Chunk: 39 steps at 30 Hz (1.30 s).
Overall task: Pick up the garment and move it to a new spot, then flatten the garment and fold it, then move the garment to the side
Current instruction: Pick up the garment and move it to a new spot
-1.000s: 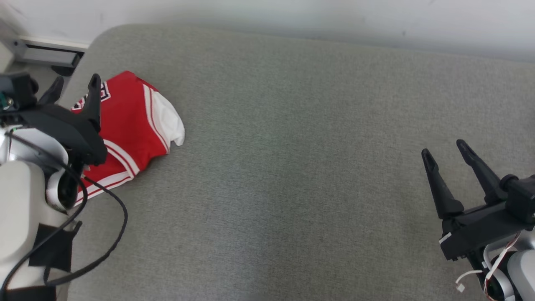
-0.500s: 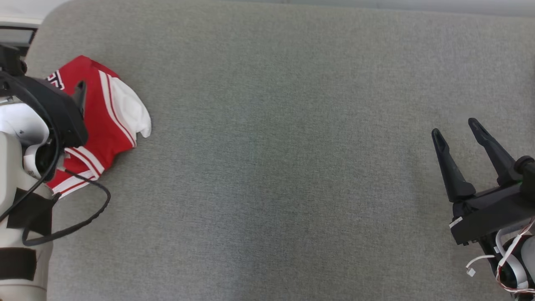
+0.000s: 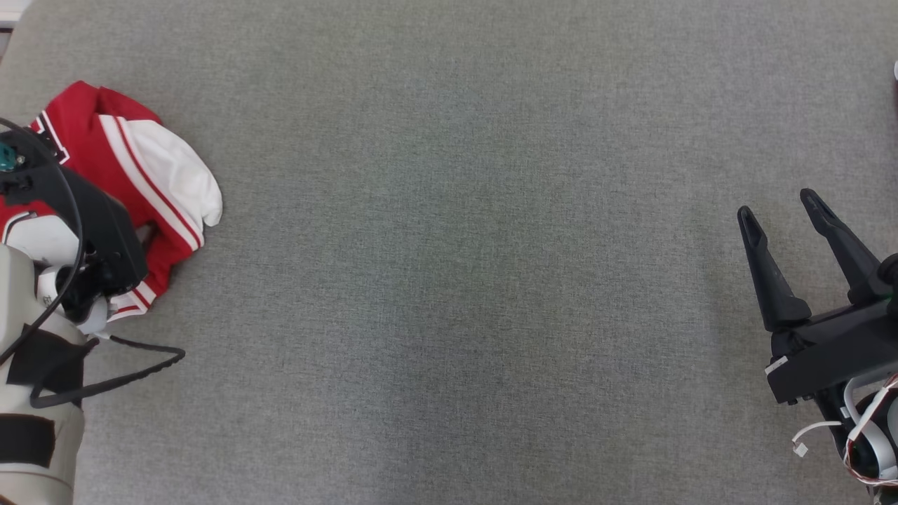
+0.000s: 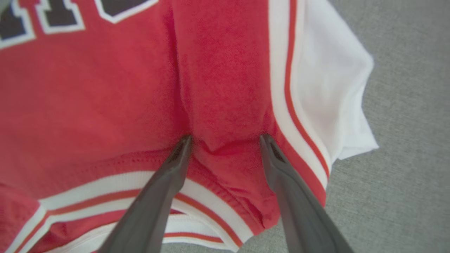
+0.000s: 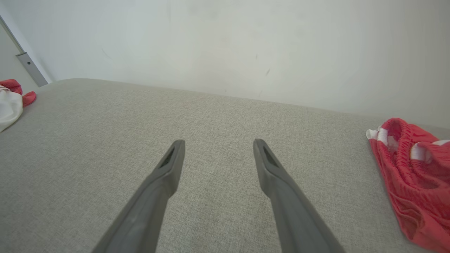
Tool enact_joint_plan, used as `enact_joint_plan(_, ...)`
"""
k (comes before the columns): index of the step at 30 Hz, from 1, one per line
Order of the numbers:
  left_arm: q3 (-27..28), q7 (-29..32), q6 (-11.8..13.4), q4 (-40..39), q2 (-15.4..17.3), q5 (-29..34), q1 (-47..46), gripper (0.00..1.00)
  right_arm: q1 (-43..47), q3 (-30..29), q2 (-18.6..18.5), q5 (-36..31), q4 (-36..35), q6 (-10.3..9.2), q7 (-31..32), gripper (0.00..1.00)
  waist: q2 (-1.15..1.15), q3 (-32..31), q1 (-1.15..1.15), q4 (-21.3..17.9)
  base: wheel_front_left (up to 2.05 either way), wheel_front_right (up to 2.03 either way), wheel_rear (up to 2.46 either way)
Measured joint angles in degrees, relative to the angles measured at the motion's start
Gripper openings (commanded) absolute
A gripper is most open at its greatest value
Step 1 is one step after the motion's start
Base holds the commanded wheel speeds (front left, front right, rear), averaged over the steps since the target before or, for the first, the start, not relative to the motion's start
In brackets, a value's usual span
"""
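- Judging by how things lie, you are at the first step: the garment (image 3: 151, 168) lies crumpled at the left edge of the grey surface (image 3: 456, 280), not flattened or folded.
- Your left gripper (image 4: 225, 137) presses into the red cloth, fingers apart, not clamped.
- Your right gripper (image 3: 776, 202) hangs spread, well apart from it.
- In head view the left arm (image 3: 42, 393) hides part of the garment.
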Motion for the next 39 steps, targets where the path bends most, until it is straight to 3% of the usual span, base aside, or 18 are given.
enact_joint_plan(4, 0.3, 1.7, 0.0, 1.1, -0.2, -0.7, -1.0, 1.00, 0.0, -0.1, -0.1, 0.0, -0.1, -0.01, 0.2, 1.00, 0.00, 0.5, 0.00, -0.3, 0.00, 0.00, 0.00)
enact_joint_plan(6, -0.2, 2.5, -0.1, 1.8, -0.6, -1.0, -1.9, 0.25, 0.0, -0.2, -0.1, 0.0, -0.2, -0.01, 0.2, 1.00, 0.00, 0.7, 0.00, -0.3, 0.00, 0.00, 0.00)
enact_joint_plan(7, -0.5, 2.7, -0.1, 2.1, -0.7, -1.0, -2.2, 0.00, 0.0, -0.2, -0.1, 0.0, -0.1, -0.01, 0.2, 1.00, 0.00, 0.8, 0.00, -0.3, 0.00, 0.00, 0.00)
enact_joint_plan(13, -1.3, 2.9, -1.1, 2.5, -1.8, -1.2, -3.1, 0.00, 0.0, -0.5, -0.1, 0.0, 1.1, -0.02, 0.0, 1.00, 0.00, 0.1, 0.00, 0.0, 0.00, 0.00, 0.00)
enact_joint_plan(19, -1.3, 1.6, -2.1, 1.8, -6.6, -4.8, -5.1, 0.00, -0.9, 0.5, 1.1, 0.2, 3.1, 0.00, -0.6, 1.00, 0.00, -1.7, 0.00, 0.4, 0.00, 0.00, 0.00)
enact_joint_plan(23, -4.1, 1.2, -2.1, 0.7, -7.7, -5.0, -5.6, 0.00, -0.9, 1.4, 2.2, 0.5, 4.8, 0.08, -1.1, 1.00, 0.00, -3.4, 0.00, 0.4, 0.00, 0.00, 0.00)
enact_joint_plan(29, -13.8, 1.0, -2.1, -4.1, -10.6, -7.2, -4.6, 0.00, -0.8, 2.2, 3.6, 0.9, 6.9, 0.51, -1.9, 1.00, -0.01, -6.4, 0.00, 0.1, 0.00, 0.00, 0.00)
enact_joint_plan(39, -28.1, 1.5, -2.1, -12.6, -10.3, -14.2, 1.5, 0.00, -0.7, 3.8, 6.3, 1.6, 10.2, 0.83, -3.0, 1.00, -0.01, -10.5, -0.01, -2.8, 0.00, 0.00, 0.00)
